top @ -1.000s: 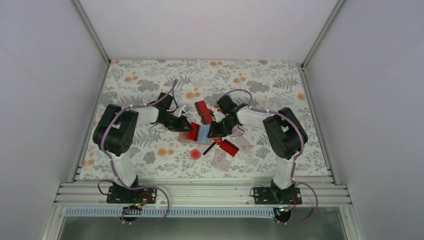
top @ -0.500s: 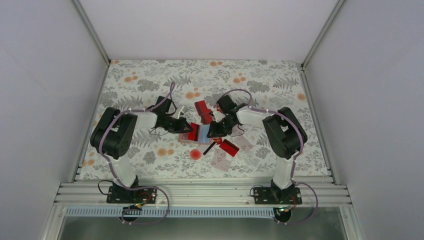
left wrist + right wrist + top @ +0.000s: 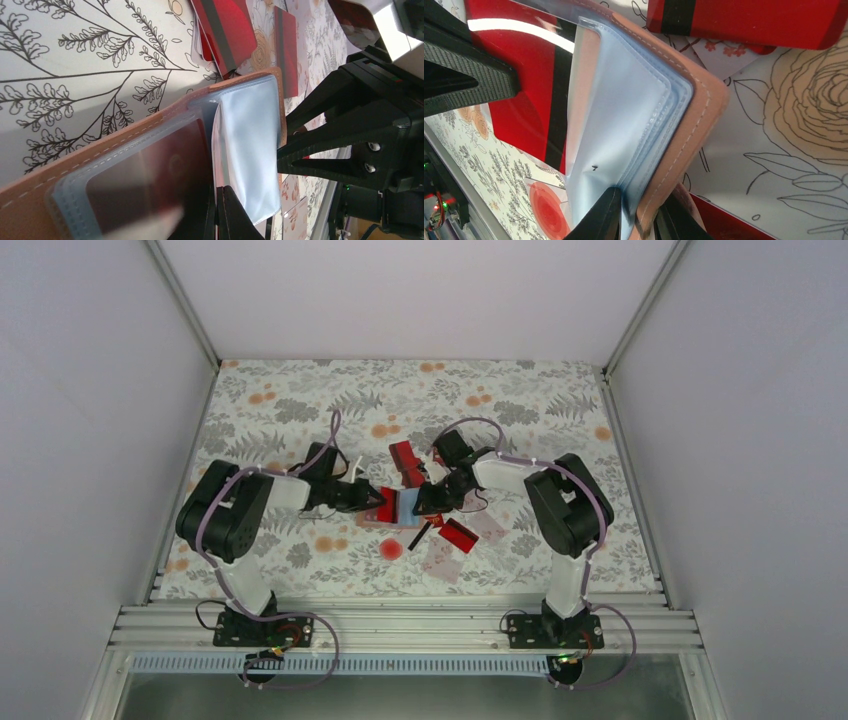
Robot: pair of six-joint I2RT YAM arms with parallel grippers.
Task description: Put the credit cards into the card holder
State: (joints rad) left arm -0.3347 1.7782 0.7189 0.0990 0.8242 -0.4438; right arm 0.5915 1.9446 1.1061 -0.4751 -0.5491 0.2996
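The right gripper [image 3: 640,220] was closed narrow on the card holder [image 3: 696,115]. Its jaws pinched the tan cover together with some light blue leaves, on the 3 o'clock side of the holder in the top view. The left gripper [image 3: 220,216] stood at 9 o'clock with its jaws pressed fully together at the inner leaves. A red card was between them.

The holder lay open between both grippers, in the middle of the floral table cloth [image 3: 300,400]. Over its left half the left gripper held a red card [image 3: 145,182], mirrored in a clear pocket, so we judged that this card was not yet in. The blue pockets [image 3: 624,100] on the right half looked empty.

Outside the holder lay some red cards [image 3: 405,460] at 12 o'clock, another red one [image 3: 458,535] at 4 o'clock and pale cards [image 3: 440,558] at 5 o'clock. We judged that most of the task was left.
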